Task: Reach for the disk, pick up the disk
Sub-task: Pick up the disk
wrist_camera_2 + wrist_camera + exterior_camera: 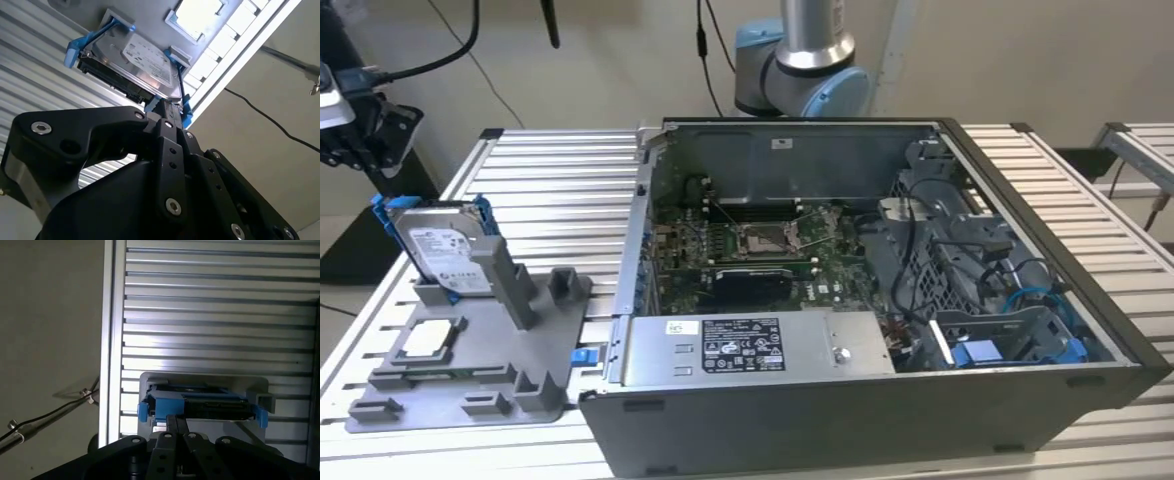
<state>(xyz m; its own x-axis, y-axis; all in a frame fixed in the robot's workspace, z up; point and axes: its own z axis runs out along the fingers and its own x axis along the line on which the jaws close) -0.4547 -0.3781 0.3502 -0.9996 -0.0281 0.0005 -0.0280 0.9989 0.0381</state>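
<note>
One disk (443,245) upright in grey holder (480,372) on tabletop (534,170), at exterior view's left, beside open computer case (854,410). In both wrist views, claw (167,107) (176,419) near disk's blue rail (80,42). Claw apparently together, gripping nothing.

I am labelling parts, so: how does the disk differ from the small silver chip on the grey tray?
The disk stands upright on its edge; the chip lies flat. The disk is larger, with blue rails; the chip is a plain square. Both are silver and sit on the grey tray.
</note>
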